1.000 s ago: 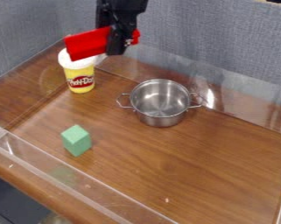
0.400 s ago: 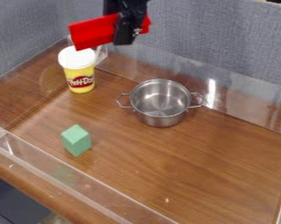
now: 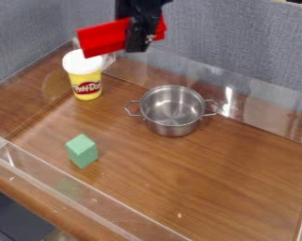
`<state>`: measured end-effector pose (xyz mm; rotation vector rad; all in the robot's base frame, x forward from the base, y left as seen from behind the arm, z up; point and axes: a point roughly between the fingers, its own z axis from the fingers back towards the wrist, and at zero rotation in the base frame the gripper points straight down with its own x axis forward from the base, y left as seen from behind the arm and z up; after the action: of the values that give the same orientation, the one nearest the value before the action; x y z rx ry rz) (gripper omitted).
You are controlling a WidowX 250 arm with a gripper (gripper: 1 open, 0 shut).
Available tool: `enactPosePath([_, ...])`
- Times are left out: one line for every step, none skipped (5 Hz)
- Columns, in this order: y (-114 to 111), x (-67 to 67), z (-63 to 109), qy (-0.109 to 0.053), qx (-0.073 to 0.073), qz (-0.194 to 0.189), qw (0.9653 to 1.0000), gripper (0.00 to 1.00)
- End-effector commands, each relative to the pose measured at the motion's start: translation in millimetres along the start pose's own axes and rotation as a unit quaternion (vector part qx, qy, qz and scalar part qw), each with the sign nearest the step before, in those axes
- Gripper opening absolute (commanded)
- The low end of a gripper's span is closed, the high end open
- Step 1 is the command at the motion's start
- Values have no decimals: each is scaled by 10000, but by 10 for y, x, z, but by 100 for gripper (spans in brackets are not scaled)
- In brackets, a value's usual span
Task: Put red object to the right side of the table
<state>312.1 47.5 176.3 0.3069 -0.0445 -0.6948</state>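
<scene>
1. Red object (image 3: 103,38): plain bright-red long block, no writing seen on it. Up in the air at the upper left of view, shut in the black claw (image 3: 142,32); a bit of red also shows on the claw's far side. Block looks tilted, one end reaching left over the tub area; exact height can't be told.
2. Counter (image 3: 198,184): biggest thing, glossy reddish-brown wood grain. Edged by clear acrylic walls (image 3: 241,80), one along the back, one along the lower left. Open wood right of and below the pot, widest room at lower right; more bare wood between cube and pot.
3. Steel pot (image 3: 173,110): round, open top, two wire side handles, near the middle toward the back. No label readable. Bare wood between it and the tub.
4. Tub (image 3: 86,77): yellow body, white lid, red label reading "Play-Doh", upper left near the back wall. Block overlaps the lid's top in view; can't tell if they touch.
5. Green cube (image 3: 82,151): small, plain, no marks, lower left, near the lower-left wall, well apart from the pot.
6. Versus earlier frame: claw and block shifted slightly right; pot, tub, cube same spots.
</scene>
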Motion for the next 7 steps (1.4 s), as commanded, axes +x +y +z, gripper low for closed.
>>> enactPosePath([-20,1,222,-295,220,-53,9993,0])
enactPosePath([-97,31,265,-377,226,-188,9989,0])
enactPosePath([-260,127,342,-540,219,-439,9973,0])
enactPosePath([-517,251,395,-717,152,-794,9941,0])
enactPosePath([-826,365,398,-836,43,-1143,9899,0])
enactPosePath([-1048,436,379,-899,-54,-1359,9866,0])
enactPosePath([-1261,472,331,-921,-123,-1590,9829,0])
